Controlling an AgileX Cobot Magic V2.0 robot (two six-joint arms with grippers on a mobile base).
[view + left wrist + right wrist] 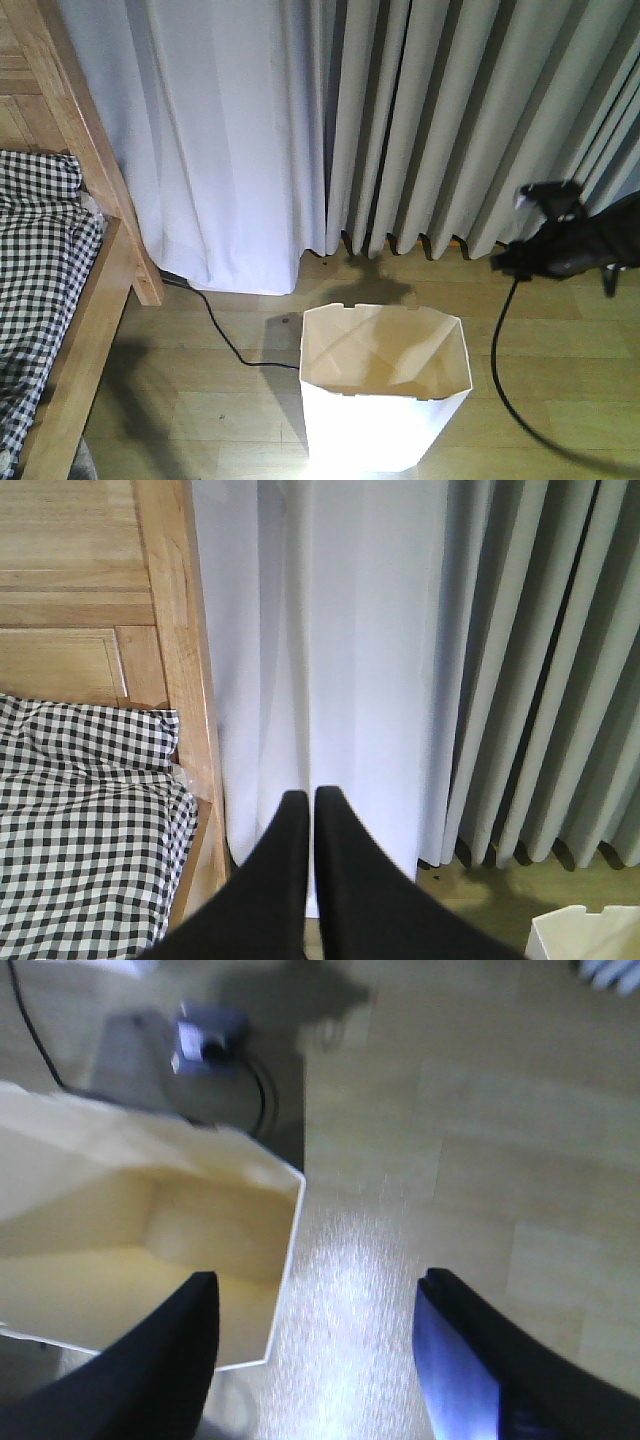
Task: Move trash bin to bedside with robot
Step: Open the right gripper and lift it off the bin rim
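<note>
The white trash bin [385,410] stands upright on the wooden floor, cream inside and empty, about a bin's width right of the bed. The bed's light-brown frame [105,290] and checked bedding [40,270] fill the left edge. A black arm [570,245] hangs in the air at the right, beyond the bin. In the right wrist view my right gripper [315,1295] is open above the bin's rim [285,1260], one finger over the inside and one over the floor. My left gripper [305,798] is shut and empty, pointing at the curtain beside the bed frame [175,630].
Pale curtains [350,120] hang to the floor behind the bin. A black cable [225,335] runs across the floor from the bed towards the bin. Another cable [510,390] trails from the arm. A small blurred dark object [205,1035] lies past the bin.
</note>
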